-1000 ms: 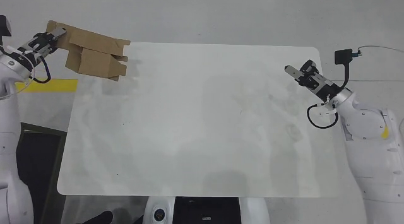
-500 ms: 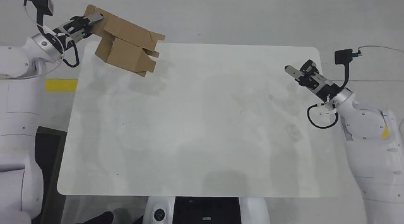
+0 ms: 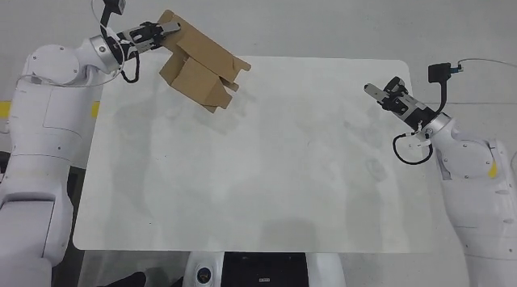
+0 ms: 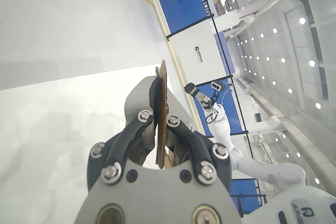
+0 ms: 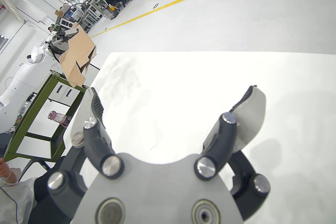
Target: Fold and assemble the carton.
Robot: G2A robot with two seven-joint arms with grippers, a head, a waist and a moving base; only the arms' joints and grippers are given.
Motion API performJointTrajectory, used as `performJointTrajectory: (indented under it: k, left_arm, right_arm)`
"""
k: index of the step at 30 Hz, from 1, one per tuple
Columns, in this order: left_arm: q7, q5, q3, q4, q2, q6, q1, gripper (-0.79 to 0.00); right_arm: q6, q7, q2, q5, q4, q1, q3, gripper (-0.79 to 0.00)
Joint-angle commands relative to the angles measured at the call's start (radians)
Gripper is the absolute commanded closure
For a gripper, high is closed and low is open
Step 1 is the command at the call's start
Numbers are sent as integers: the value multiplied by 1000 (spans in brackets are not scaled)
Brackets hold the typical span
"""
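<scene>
Holding the cardboard carton (image 3: 198, 65) in my left claw (image 3: 166, 30), at the far left corner of the worktop (image 3: 266, 174).
I see the left claw shut tight on one thin edge of the carton; in the left wrist view the cardboard runs edge-on straight through the grip. The carton hangs tilted from the claw, partly over the worktop's far left corner and partly out past its far edge, with its flaps loose at the end away from the claw. My right claw (image 3: 373, 90) sits over the worktop's right side, well apart from the carton, spread wide with nothing in it.
</scene>
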Motion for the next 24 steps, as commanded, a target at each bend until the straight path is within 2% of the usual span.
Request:
performJointTrajectory:
  k: [1,7,12,24]
  left_arm:
    - [-17,-18,19,-3,-8,-1,-1,0]
    - [-71,-60,72,-21,-31,-10,-2,0]
    - [-113,-86,105,-47,-44,-13,2,0]
    - [-224,-112,150,-116,-58,-17,25,0]
  right_arm:
    - [0,0,0,0,0,0,0,-785]
    - [8,-12,-2,19,-8,-15,-6,-785]
    - [-27,63,-4,103,10,-2,-53,-785]
    - [-181,292,-44,383,211,195,-321,-785]
